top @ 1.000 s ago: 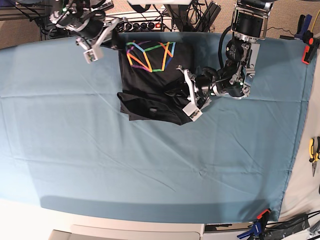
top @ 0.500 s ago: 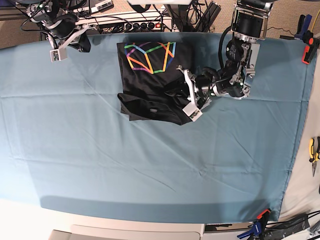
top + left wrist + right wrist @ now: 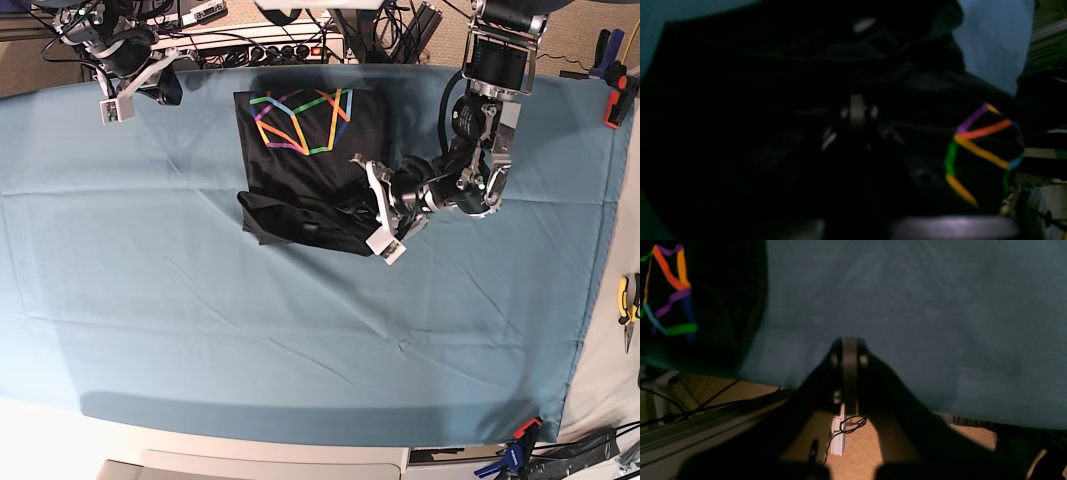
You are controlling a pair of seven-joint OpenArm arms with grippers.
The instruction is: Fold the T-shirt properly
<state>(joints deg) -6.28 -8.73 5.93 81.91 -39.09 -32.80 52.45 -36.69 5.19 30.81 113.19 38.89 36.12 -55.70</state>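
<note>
Large black cotton T-shirt (image 3: 305, 165), multicolour line print up, upper centre of frame on teal cloth-covered tabletop (image 3: 200, 330); soft, rumpled lower edge. Left gripper (image 3: 378, 212) jaws shut on that bunched hem, likely to drag a fold. Right gripper (image 3: 120, 100) upper left, jaws shut, empty, parked clear.

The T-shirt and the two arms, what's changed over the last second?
The right gripper pulled away from the T-shirt toward the table's far corner, empty and shut. The left gripper, shut on the shirt's edge, dragged it slightly toward the bottom of the frame. The printed panel slid slightly the same way, and the teal cloth stayed put.
</note>
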